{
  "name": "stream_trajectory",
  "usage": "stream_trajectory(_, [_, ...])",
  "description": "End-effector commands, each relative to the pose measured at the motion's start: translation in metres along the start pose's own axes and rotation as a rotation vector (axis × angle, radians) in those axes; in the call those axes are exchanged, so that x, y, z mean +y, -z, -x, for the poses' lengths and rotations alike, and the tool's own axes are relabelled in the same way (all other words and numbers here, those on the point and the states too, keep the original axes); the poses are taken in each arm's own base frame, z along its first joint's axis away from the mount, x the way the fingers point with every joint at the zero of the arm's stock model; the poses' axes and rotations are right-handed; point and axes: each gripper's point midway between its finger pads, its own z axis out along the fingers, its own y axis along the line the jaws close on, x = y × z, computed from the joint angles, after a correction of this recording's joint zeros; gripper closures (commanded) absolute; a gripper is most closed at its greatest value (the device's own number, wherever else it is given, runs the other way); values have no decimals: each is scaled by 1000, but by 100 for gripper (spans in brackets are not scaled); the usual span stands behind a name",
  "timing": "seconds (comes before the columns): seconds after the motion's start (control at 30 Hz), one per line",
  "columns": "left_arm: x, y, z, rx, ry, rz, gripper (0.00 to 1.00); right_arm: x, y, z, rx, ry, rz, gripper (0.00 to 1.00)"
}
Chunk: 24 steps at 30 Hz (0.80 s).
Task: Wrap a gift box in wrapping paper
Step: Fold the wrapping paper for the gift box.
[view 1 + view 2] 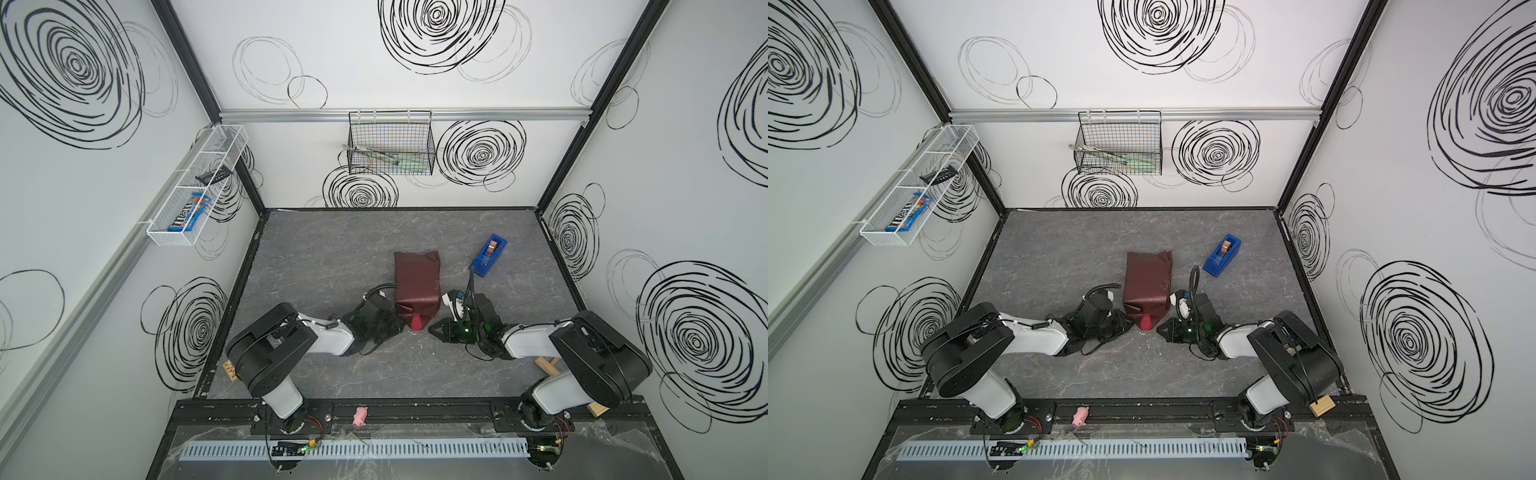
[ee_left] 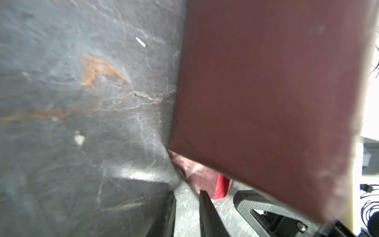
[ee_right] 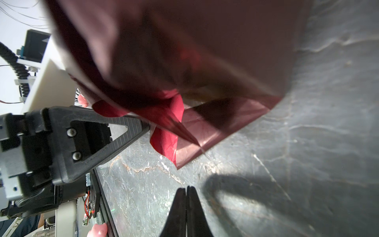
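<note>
Pink toy pig [image 1: 360,417] sits on the front rail [image 1: 415,409], well in front of the left end effector [image 2: 187,194], which shows a narrow gap and holds nothing. Right end effector [image 3: 186,187]: closed, empty. Between their tips and beyond lies creased maroon paper [image 1: 417,282], folded over the hidden box, bright red at the near end. Blue plastic tape dispenser [image 1: 489,254] stands beyond the right one, apart. Table [image 1: 324,257] grey, marbled, matte; walls [image 1: 332,62] white with black swirls.
</note>
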Motion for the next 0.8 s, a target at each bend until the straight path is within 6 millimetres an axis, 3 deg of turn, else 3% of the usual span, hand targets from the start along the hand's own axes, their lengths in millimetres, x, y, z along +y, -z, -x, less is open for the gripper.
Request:
stream_trajectory(0.0, [0, -4, -6, 40, 16, 17, 74, 15, 4, 10, -15, 30, 30, 90])
stream_trajectory(0.33, [4, -14, -12, 89, 22, 108, 74, 23, 2, 16, -13, 53, 54, 89])
stream_trajectory(0.77, [11, -17, -18, 97, 31, 202, 73, 15, 16, 17, -41, 56, 50, 87])
